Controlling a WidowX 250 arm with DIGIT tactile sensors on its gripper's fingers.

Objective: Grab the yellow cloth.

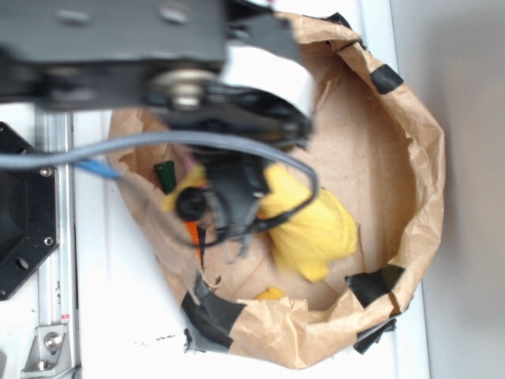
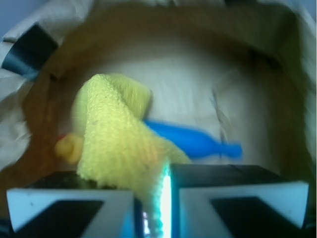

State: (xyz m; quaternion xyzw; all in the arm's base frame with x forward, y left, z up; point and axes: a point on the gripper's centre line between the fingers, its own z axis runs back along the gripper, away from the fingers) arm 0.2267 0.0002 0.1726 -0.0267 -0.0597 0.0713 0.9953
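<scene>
Inside the crumpled brown paper nest (image 1: 418,158), the bright yellow nubbly cloth (image 2: 119,148) is hanging bunched and draped, its lower edge running down into the narrow slit between the two pale, dark-faced fingers (image 2: 69,208) of the robot's black gripper (image 2: 158,208). In the wrist view the jaws are pressing together on that fold of fabric, with only a thin glowing gap showing between them.

At about three o'clock from the cloth in the wrist view, a blue bottle-shaped plastic toy (image 2: 198,141) is lying on the brown paper floor, partly tucked behind the fabric. At about nine o'clock, a small rounded yellow object (image 2: 68,148) is peeking out, touching the cloth's edge; blur is hiding what it is.

In the exterior view the cloth is appearing as a blurred yellow mass (image 1: 316,225) at four o'clock from the gripper (image 1: 237,197). Black tape patches (image 1: 387,76) are sitting along the paper rim, which is resting on a white tabletop (image 1: 118,316).
</scene>
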